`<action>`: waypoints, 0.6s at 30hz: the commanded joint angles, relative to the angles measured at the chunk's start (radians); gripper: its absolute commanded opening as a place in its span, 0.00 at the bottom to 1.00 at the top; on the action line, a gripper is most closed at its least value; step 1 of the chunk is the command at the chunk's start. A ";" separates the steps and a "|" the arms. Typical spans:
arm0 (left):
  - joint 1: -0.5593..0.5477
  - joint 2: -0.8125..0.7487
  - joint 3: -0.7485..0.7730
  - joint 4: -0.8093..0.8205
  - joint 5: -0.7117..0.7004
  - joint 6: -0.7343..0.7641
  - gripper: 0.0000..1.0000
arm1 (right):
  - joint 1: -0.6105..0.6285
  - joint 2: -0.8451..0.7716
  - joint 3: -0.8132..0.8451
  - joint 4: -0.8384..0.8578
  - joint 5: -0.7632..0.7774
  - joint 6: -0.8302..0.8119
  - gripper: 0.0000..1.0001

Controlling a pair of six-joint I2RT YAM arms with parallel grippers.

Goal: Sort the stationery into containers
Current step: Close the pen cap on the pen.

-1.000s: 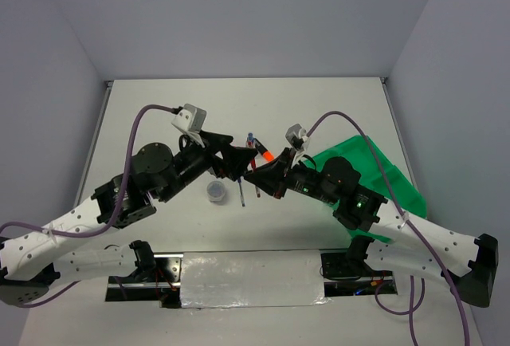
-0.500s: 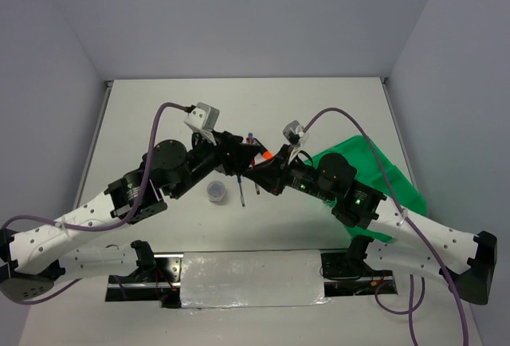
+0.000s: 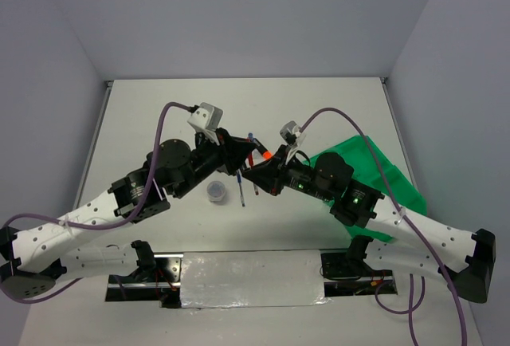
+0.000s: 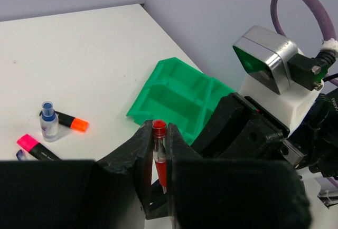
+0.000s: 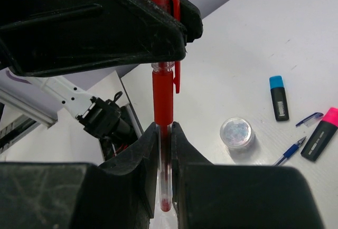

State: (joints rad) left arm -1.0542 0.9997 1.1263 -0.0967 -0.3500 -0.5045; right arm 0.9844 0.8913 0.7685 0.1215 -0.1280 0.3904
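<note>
Above the table (image 3: 159,115) middle, left claw (image 4: 158,147) and right claw (image 5: 164,139) both clamp one red pen (image 5: 162,97), held upright

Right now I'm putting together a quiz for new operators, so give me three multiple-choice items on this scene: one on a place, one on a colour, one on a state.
1. Where is the tub?
A on a shelf
B on the table, near the blue pen
C on a chair

2. What colour is the held pen?
A blue
B black
C red

3. What holds it?
A the left gripper and the right gripper together
B the left gripper alone
C nothing, it lies flat

Answers:
1 B: the right wrist view shows the tub on the white tabletop with the blue pen just beside it.
2 C: its barrel and cap are plainly red in both wrist views.
3 A: each wrist view shows its own fingers closed on the pen, and the other gripper is on it too.
</note>
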 commanded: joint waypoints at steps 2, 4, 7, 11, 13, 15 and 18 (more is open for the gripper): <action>0.005 0.007 0.029 0.038 0.019 0.007 0.02 | 0.010 -0.003 0.068 0.004 -0.004 -0.012 0.00; 0.006 0.011 0.029 0.029 0.026 0.000 0.00 | 0.010 -0.011 0.074 0.003 0.008 -0.013 0.00; 0.006 0.014 0.017 0.032 0.052 0.000 0.00 | 0.010 -0.026 0.100 -0.013 0.037 -0.025 0.00; 0.006 0.014 -0.011 0.049 0.111 -0.020 0.00 | 0.005 -0.038 0.147 -0.020 0.085 -0.042 0.00; 0.006 0.013 -0.045 0.066 0.134 -0.029 0.00 | -0.001 -0.048 0.166 0.003 0.087 -0.056 0.00; 0.006 0.005 -0.071 0.089 0.143 -0.054 0.00 | -0.007 -0.051 0.178 0.047 0.091 -0.065 0.00; 0.005 -0.007 -0.132 0.130 0.151 -0.087 0.00 | -0.009 -0.032 0.241 0.072 0.083 -0.094 0.00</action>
State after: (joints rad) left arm -1.0389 0.9863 1.0672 0.0738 -0.2817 -0.5564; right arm 0.9836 0.8768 0.8703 0.0059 -0.0753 0.3340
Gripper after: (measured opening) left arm 0.222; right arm 0.162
